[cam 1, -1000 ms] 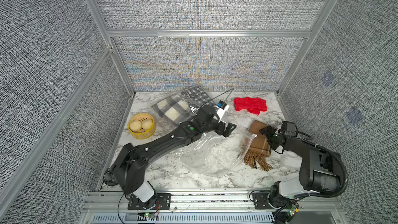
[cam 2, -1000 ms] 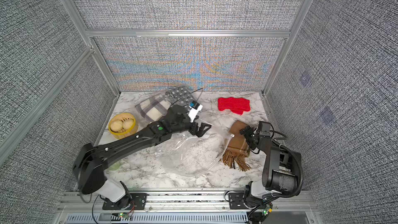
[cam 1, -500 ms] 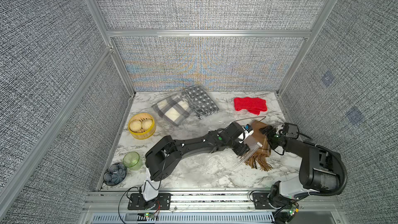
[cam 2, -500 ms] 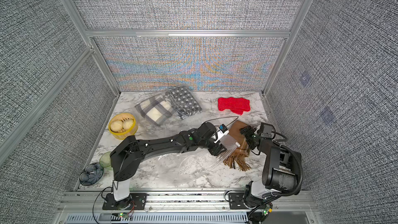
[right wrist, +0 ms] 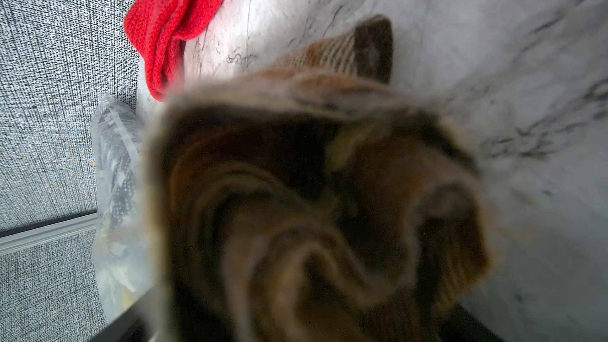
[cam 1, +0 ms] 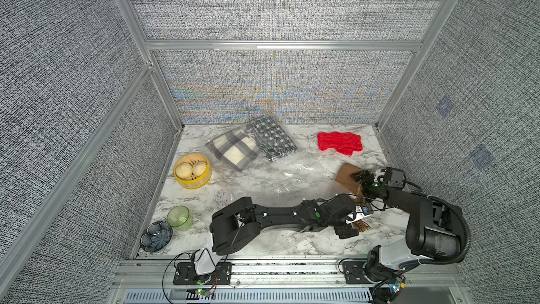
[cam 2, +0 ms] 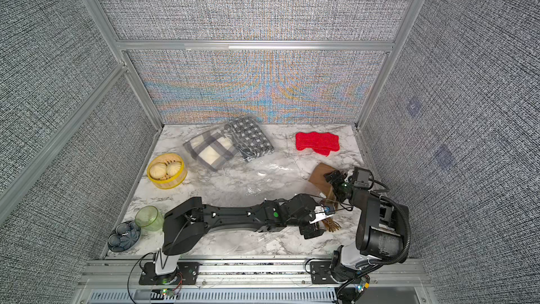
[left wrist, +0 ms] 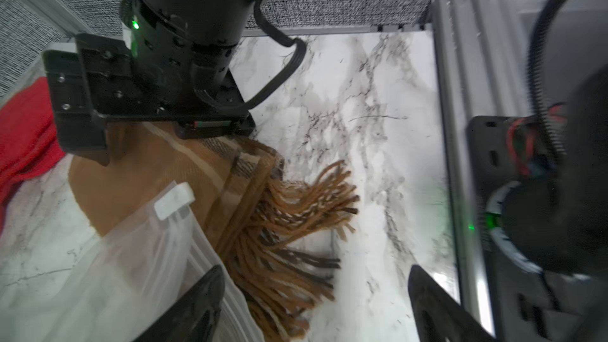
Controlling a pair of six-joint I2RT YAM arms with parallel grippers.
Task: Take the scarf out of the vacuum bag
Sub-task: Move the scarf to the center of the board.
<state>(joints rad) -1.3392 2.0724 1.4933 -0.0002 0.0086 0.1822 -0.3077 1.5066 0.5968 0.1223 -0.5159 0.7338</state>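
Now the brown scarf [left wrist: 158,166] lies on the surface [left wrist: 362,77], mostly out of the vacuum bag [left wrist: 98,274]. R jaws wide around it, can't tell if gripping — prob. pinning it; L jaws open by the bag mouth.

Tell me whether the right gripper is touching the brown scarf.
Touching. In the left wrist view the right gripper sits pressed down on the brown scarf, with no gap between them.
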